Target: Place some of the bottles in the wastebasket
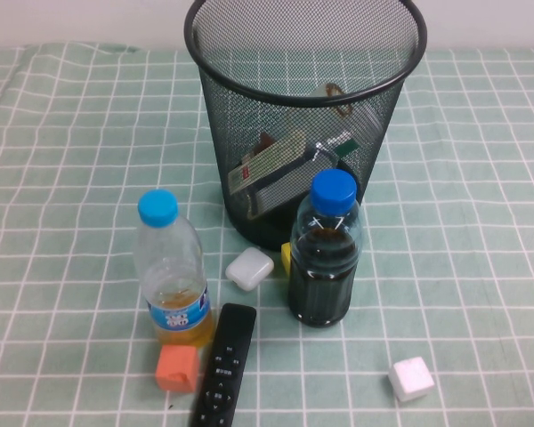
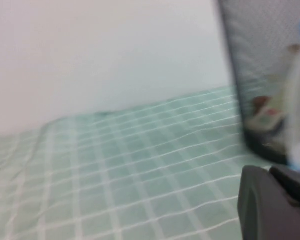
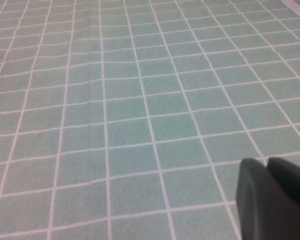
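The black wire-mesh wastebasket (image 1: 304,124) stands at the back middle of the table. Through its mesh I see the clear bottle with the green label band (image 1: 274,165) lying tilted inside. The small bottle with the brown neck wrap (image 1: 336,93) rests higher up against the far wall. Neither gripper shows in the high view. In the left wrist view my left gripper (image 2: 268,173) is shut and empty, high over the cloth, to the left of the wastebasket (image 2: 262,75). In the right wrist view my right gripper (image 3: 266,164) is shut and empty over bare cloth.
In front of the basket stand a light-blue-capped bottle with orange liquid (image 1: 171,271) and a dark-blue-capped bottle with dark liquid (image 1: 324,253). A black remote (image 1: 223,365), an orange cube (image 1: 176,367), a white case (image 1: 249,268) and a white cube (image 1: 411,379) lie nearby.
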Robot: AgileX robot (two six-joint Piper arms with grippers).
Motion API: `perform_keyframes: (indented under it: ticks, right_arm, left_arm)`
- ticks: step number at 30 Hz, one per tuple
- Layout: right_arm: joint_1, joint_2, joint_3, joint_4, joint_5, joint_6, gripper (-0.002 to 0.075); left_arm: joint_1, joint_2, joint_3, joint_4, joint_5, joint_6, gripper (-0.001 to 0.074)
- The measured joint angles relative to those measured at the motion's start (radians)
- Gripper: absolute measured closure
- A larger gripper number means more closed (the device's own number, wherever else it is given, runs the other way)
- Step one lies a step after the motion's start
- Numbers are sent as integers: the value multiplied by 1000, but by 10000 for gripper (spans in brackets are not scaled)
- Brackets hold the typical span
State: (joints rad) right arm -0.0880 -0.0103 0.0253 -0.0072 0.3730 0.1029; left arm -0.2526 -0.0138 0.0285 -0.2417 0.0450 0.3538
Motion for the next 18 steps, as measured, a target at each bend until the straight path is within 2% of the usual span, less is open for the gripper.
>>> perform_keyframes:
  ticks: [2, 5, 9, 18]
  right_arm:
    - [0, -2, 0, 0, 0, 0, 727]
    - [0, -3, 0, 0, 0, 0, 727]
    - [0, -4, 0, 0, 0, 0, 727]
    - [0, -4, 0, 0, 0, 0, 727]
  left_arm:
    - [103, 0, 0, 39, 47, -76, 739]
    - [175, 0, 0, 91, 148, -149, 739]
    - [183, 0, 0, 143, 288, -178, 739]
    - [183, 0, 0, 161, 304, -183, 739]
